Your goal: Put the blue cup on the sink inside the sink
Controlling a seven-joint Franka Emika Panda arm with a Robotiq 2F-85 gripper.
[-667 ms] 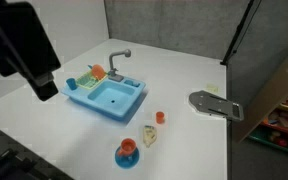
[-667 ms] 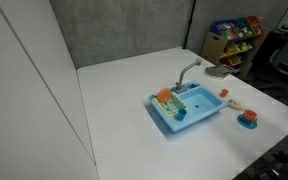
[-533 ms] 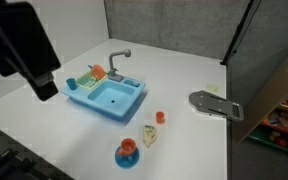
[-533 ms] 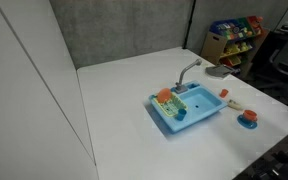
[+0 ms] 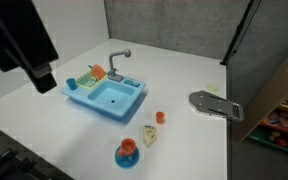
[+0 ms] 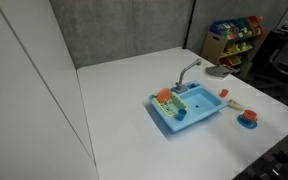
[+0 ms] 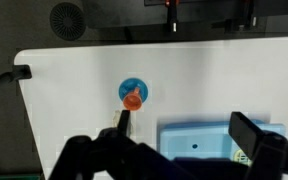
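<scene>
Around the table: you have a white tabletop [image 5: 34, 120] with grey panel walls [image 5: 164, 25] behind it; shelves of coloured toys [image 6: 234, 32] stand past one edge.
Sink: the sink [image 5: 89, 106] is light blue with a grey faucet [image 5: 117, 58] and sits mid-table in both exterior views.
Blue cup: the blue cup [image 5: 71, 84] stands on the sink's side part, next to the basin and not in it (too tiny to tell more).
Plate: a round blue plate [image 5: 128, 160] carries an orange cup [image 5: 129, 147], apart from the sink.
Arm: your gripper [image 5: 46, 80] hangs high above the table, well apart from the sink.
Fingers: the fingers [image 7: 254, 140] are spread wide with nothing between them.
</scene>
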